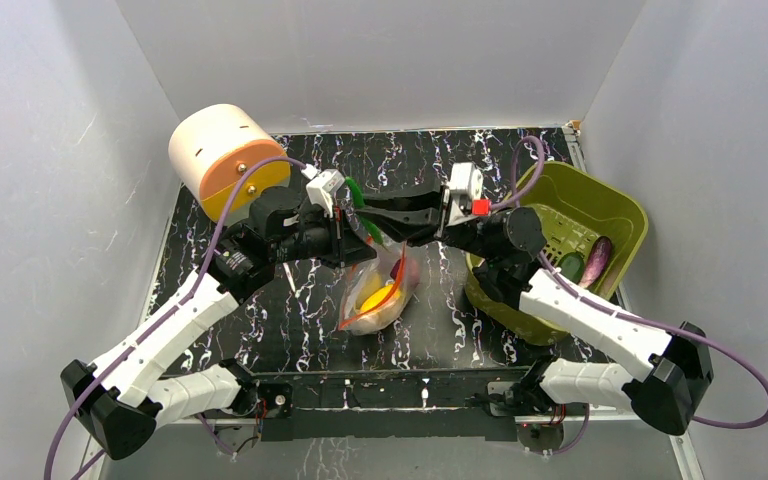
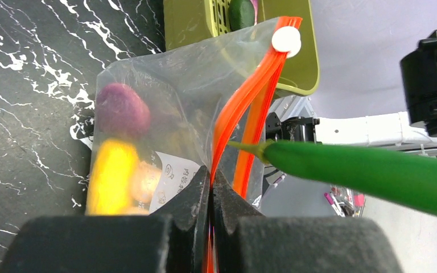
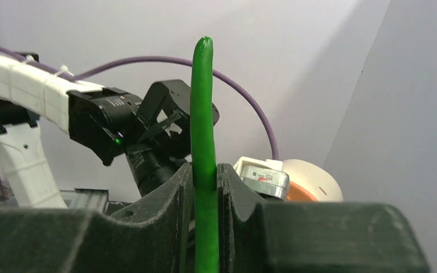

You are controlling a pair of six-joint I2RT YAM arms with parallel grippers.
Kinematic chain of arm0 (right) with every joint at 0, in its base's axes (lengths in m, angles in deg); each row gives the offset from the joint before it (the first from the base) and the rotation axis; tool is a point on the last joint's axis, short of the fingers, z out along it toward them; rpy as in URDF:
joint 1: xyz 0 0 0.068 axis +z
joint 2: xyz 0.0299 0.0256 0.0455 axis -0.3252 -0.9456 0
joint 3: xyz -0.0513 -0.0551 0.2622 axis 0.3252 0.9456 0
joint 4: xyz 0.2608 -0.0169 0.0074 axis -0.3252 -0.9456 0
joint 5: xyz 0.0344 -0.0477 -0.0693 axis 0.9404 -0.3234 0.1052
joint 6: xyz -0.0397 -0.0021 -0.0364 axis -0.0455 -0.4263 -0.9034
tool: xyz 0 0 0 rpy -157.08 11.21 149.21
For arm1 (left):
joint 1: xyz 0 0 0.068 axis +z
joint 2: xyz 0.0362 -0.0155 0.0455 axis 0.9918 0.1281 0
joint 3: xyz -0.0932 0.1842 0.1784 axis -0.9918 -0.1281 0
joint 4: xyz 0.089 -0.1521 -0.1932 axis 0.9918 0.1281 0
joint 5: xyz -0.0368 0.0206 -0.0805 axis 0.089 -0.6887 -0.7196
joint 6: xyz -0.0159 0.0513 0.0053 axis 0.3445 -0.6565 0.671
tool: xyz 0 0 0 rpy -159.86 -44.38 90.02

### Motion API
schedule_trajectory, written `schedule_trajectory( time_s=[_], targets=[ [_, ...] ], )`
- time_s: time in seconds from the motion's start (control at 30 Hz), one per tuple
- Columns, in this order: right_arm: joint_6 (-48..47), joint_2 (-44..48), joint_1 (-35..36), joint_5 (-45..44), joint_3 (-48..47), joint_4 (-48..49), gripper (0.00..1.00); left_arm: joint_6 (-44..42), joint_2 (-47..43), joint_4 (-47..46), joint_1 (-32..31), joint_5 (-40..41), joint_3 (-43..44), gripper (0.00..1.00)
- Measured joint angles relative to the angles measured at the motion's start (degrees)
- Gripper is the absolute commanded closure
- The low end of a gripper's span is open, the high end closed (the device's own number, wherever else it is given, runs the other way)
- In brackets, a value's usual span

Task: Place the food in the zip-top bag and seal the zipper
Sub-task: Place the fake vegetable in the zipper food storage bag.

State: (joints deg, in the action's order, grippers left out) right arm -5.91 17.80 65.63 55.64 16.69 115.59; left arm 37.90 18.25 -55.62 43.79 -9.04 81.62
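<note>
Orange-red zipper (image 2: 244,108) sat pinched in the closed left end effector (image 2: 211,177), hanging the zip-top bag (image 2: 170,96) mouth-up, seemingly so the right end effector (image 3: 205,170), clamped on the green piece (image 3: 202,96) alongside, could insert it.

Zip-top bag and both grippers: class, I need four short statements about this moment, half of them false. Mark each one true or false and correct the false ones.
1. The left gripper is shut on the orange zipper of the bag. True.
2. The right gripper holds nothing. False: it grips a long green piece.
3. A yellow piece lies inside the bag. True.
4. The eggplant is in the bag. False: it lies in the green basket.
</note>
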Motion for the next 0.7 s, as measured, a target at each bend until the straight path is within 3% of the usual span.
schedule_trajectory(
  time_s=[0.23,0.5,0.7],
  targets=[
    [-10.9,3.3,0.0,0.4,8.1,-1.0,0.79,0.3,-0.4,-1.0,0.0,-3.4,0.0,1.00],
    [-27.4,12.3,0.0,0.5,14.7,-13.5,0.75,0.3,-1.8,-1.2,0.0,-4.1,0.0,1.00],
    [-33.8,12.3,0.0,1.2,14.7,-21.9,0.68,0.1,-1.9,-1.2,0.0,-3.5,0.0,1.00]
  ],
)
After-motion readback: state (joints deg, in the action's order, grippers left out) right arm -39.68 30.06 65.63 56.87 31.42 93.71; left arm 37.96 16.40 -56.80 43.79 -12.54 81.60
